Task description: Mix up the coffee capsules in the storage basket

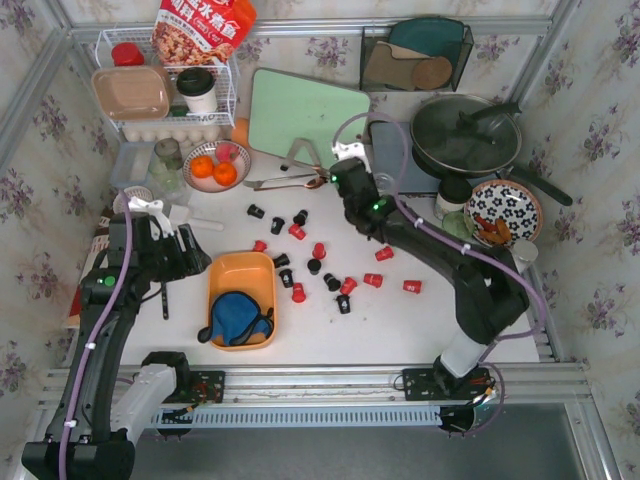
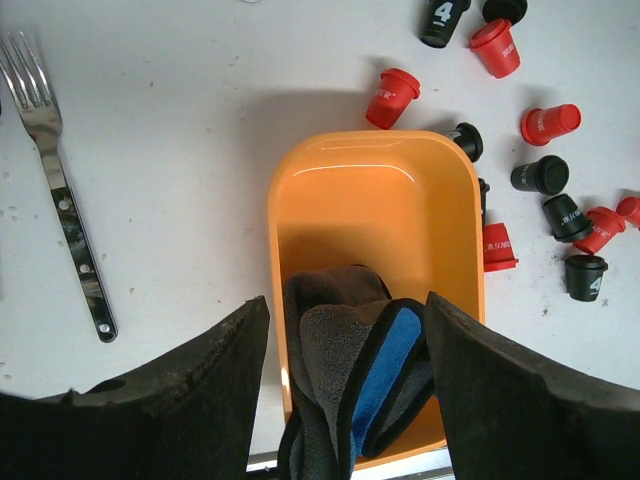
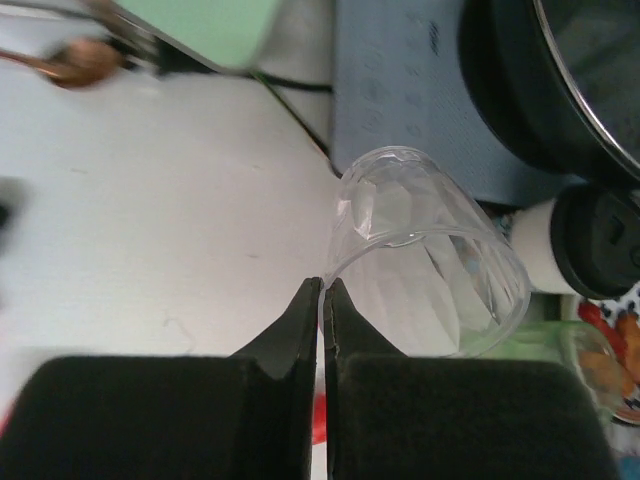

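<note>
Little of the task appears done: no small red and black tapered coffee capsules [image 2: 393,97] are seen inside the shallow orange plastic storage basket [image 2: 380,200]. They lie scattered on the white bench [image 1: 340,335] beside it. Only a crumpled blue-and-grey cloth [image 2: 345,380] is held there. The left claw [image 2: 345,305] is spread, empty, above it. The right claw [image 3: 323,285] is clenched at the rim of a clear plastic cup [image 3: 430,270].

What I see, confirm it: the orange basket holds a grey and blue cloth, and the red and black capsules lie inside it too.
Wrong on one point. The storage basket holds the grey and blue cloth, but the coffee capsules lie outside it, scattered on the table beside it. The left wrist view shows this.
</note>
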